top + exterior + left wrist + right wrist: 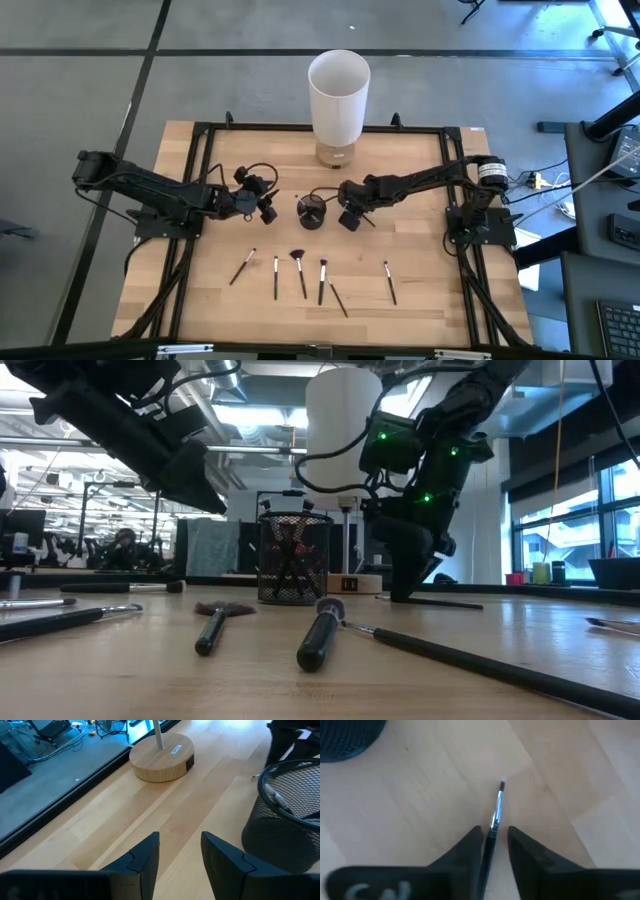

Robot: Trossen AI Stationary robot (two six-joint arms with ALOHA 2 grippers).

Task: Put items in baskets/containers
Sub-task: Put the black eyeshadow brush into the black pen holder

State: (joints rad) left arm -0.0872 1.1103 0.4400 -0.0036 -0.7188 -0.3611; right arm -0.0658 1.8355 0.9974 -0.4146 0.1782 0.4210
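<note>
A: Where's the brush the right arm is working on?
B: Brush (496, 815) lies flat on the table (420, 300) just beside the cup (312, 210), on the side facing the right arm's base. Its handle runs between the right gripper (494, 840) fingers, tip pointing away from them.

A: Grasped?
B: Cannot tell. Fingers straddle the handle with slim gaps on both sides in the wrist view; could be mid-close, not clearly clamped.

A: The cup?
B: Dark mesh, some brushes standing inside already. Six more brushes (300, 272) lie in a loose row on the table, well clear of the cup on the side away from the white lamp (338, 95).

A: Left arm?
B: Left gripper (180, 857) hovers on the other side of the cup, jaws parted, nothing between them. Waiting.

A: How should the pick go?
B: Probably squeeze with the handle centred between the pads; it's thin and round, so an off-centre pinch may roll it out. Fingertips should be low at the table to catch it. Then lift straight, tilt it upright, carry it over the cup rim and release only once the lower end is inside the mesh, steering past the brushes already standing there.
</note>
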